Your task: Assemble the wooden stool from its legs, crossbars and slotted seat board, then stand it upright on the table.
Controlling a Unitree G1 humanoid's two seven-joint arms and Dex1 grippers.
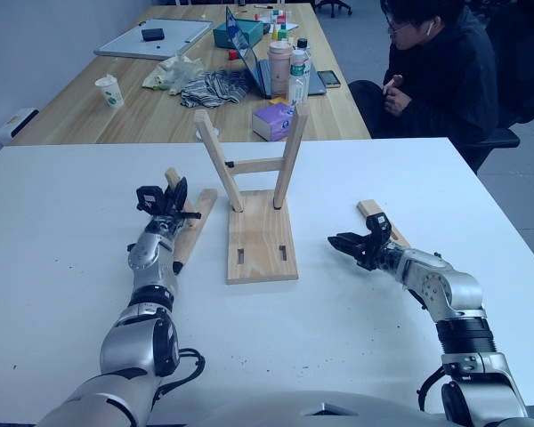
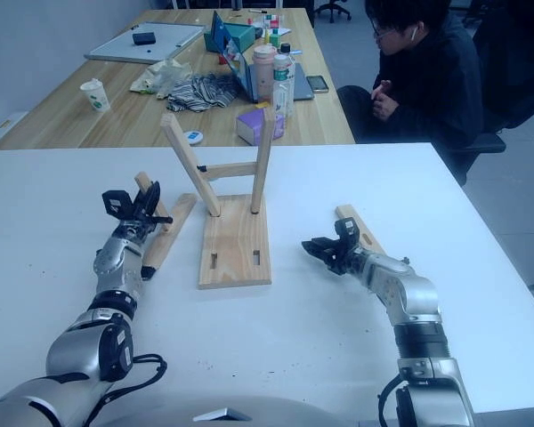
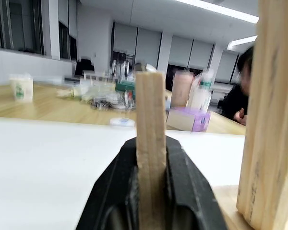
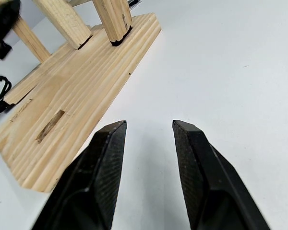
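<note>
Head view: the seat board (image 1: 261, 237) lies flat in the middle of the table (image 1: 62, 294). Two legs (image 1: 221, 165) joined by a crossbar (image 1: 254, 165) lean up from its far slots. The left claw (image 1: 172, 203) holds a stick (image 1: 172, 177) just left of the board, joined to another leg (image 1: 194, 229). The right claw (image 1: 349, 243) hangs near a spare piece (image 1: 371, 212), well to the right.

Left wrist view: the claw is clamped hard on the stick (image 3: 151, 143).

Right wrist view: the fingers (image 4: 103, 163) are spread and hold nothing, just beside the board (image 4: 86, 81) and its open slot (image 4: 50, 125).

Nothing steadies the board. Pressing the next piece in could likely slide it or tip the leaning legs, and the stick might twist in the claw's grip.
</note>
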